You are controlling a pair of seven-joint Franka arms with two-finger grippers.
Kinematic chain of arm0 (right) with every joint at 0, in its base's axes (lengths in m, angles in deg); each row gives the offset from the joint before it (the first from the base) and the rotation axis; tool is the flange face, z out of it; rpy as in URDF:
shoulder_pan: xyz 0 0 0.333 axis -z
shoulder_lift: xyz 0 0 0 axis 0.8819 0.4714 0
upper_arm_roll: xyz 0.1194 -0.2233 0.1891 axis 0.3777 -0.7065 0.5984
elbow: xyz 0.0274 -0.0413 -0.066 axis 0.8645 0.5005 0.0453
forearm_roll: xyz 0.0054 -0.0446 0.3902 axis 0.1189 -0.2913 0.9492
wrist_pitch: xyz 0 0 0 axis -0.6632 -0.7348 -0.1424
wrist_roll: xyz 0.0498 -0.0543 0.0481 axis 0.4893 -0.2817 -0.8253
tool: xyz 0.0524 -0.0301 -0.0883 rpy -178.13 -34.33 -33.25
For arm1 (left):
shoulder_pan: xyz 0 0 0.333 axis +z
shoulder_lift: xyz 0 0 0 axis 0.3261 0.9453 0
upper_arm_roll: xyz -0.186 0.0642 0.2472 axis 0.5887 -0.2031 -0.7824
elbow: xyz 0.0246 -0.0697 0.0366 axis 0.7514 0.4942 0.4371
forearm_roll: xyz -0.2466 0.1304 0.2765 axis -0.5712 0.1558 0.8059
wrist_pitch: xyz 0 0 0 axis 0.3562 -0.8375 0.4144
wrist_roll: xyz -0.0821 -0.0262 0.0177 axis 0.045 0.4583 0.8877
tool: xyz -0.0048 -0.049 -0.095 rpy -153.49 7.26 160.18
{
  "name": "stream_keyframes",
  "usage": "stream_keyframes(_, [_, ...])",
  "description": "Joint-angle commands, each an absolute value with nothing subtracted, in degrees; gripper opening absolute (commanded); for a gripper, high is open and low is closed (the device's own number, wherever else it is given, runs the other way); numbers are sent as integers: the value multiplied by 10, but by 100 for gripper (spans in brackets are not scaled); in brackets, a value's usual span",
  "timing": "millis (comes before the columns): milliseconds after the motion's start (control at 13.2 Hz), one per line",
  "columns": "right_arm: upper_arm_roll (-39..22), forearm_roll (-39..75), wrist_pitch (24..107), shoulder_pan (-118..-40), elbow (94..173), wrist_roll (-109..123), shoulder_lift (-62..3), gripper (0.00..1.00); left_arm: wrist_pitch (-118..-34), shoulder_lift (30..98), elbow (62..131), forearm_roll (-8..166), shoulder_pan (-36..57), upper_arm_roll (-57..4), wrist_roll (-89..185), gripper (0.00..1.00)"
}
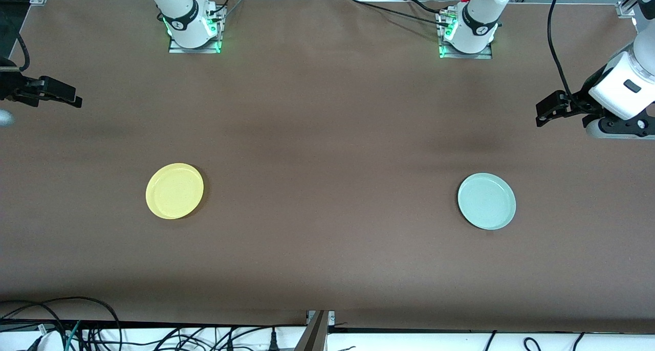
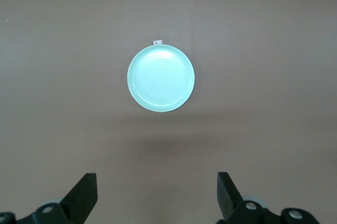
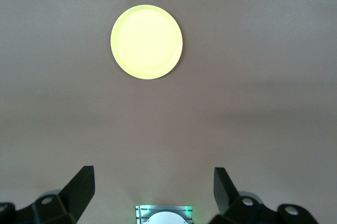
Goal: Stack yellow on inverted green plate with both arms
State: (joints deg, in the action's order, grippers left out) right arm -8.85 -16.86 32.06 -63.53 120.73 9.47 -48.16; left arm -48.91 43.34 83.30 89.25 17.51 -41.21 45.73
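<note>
The yellow plate (image 1: pixel 174 191) lies flat on the brown table toward the right arm's end; it also shows in the right wrist view (image 3: pixel 146 41). The pale green plate (image 1: pixel 486 201) lies flat toward the left arm's end, with concentric rings on its upturned face in the left wrist view (image 2: pixel 161 78). My right gripper (image 1: pixel 78 99) hangs open and empty high over the table's edge at the right arm's end; its jaws stand wide apart in its wrist view (image 3: pixel 154 176). My left gripper (image 1: pixel 538 114) hangs open and empty high over the left arm's end (image 2: pixel 157 182). Both are well apart from the plates.
The two arm bases (image 1: pixel 193 28) (image 1: pixel 468 34) stand along the table edge farthest from the front camera; the right arm's base also shows in the right wrist view (image 3: pixel 163 214). Cables (image 1: pixel 77 325) lie past the table edge nearest the front camera. A small white tag (image 2: pixel 157 41) lies by the green plate's rim.
</note>
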Motion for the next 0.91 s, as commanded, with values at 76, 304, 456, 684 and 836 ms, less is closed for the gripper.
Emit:
stream_keyframes(76, [-89, -157, 321, -632, 1204, 98, -480, 100, -490, 419, 837, 903, 179, -408, 457, 100])
stream_keyframes(304, [-90, -157, 321, -632, 1204, 98, -481, 100, -490, 423, 834, 903, 179, -408, 457, 100])
stream_keyframes(456, [-90, -157, 321, -632, 1204, 98, -481, 100, -491, 424, 834, 903, 178, -409, 457, 100])
stream_keyframes(684, [-90, -157, 322, -632, 1204, 99, -481, 100, -498, 433, 835, 898, 184, -410, 450, 100])
stream_keyframes(836, [-90, -157, 321, -632, 1204, 101, -481, 100, -496, 454, 833, 907, 189, -411, 451, 100])
